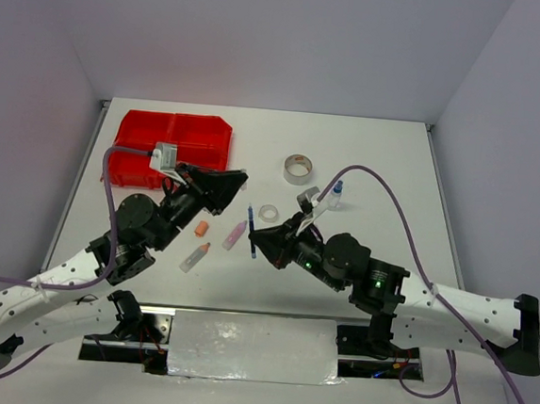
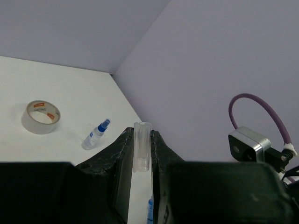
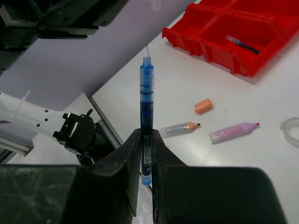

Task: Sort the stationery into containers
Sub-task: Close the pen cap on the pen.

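Pen [image 3: 146, 102] between fingers [image 3: 124, 163]; orange cap [image 3: 203, 106] beyond

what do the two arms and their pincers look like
The left arm and right arm match: white links dotted with small holes, black joint housings, a black two-finger pincer each (left pincer, right pincer). A purple cable loops to a silver camera box at each wrist. Green lights glow on the right arm.

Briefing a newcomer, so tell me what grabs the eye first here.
The bright red tray at the table's far left stands out most. Next, the right gripper is shut on a blue pen near mid-table, while the left gripper pinches a clear tube.
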`<state>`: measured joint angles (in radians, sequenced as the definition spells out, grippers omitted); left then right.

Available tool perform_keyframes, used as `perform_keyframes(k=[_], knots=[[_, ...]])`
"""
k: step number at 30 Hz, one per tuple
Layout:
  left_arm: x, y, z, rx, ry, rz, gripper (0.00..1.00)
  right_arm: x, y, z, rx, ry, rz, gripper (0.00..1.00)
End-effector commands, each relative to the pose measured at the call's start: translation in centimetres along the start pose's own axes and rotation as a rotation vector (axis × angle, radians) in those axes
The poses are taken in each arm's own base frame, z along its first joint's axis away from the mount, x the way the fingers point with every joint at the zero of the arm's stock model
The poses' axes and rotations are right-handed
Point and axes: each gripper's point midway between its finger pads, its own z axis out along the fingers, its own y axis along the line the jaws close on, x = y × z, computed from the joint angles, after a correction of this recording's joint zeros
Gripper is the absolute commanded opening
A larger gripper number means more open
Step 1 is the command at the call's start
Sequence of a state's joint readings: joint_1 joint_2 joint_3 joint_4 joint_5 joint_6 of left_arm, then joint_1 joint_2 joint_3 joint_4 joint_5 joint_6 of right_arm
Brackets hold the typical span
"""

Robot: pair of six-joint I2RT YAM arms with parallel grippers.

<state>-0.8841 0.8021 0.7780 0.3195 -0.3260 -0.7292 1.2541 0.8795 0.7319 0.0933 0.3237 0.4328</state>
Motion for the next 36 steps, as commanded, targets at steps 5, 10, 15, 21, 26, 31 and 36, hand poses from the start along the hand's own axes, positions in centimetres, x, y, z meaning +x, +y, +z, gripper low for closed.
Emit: perform_keyframes(k=[5,10,15,21,26,31,36], knots=[[-1.9,-3.9,-0.4,0.199,-0.064,-0.024,0.08,-2.9,2.9,0.4,-0.08,-0.08,0.0,0.0],[-1.4,-3.8,-0.6,0.197,-0.05,-0.033,0.08,-3.6,2.8,0.2,-0.066,-0.089,0.002,0.0],[-0.9,-3.4,-0.8,0.196,-0.041,-0.035,0.08,-3.8,2.7,0.2,-0.054,-0.092,0.0,0.0],[-0.6,-3.3,-0.9,0.199,-0.032,-0.035,0.08,-4.1,2.3,0.1,-0.029,-0.097,-0.002,0.0],[-0.6,-3.3,-1.0,0.202,-0.032,-0.04,0.09,-4.1,1.9,0.2,-0.003,-0.095,-0.006,0.0],[-0.4,-3.2,-0.9,0.198,-0.026,-0.037,0.09,-4.2,1.6,0.2,0.012,-0.1,0.0,0.0],[-0.3,-3.3,-1.0,0.206,-0.025,-0.043,0.09,-3.9,1.4,0.5,0.029,-0.085,-0.002,0.0]])
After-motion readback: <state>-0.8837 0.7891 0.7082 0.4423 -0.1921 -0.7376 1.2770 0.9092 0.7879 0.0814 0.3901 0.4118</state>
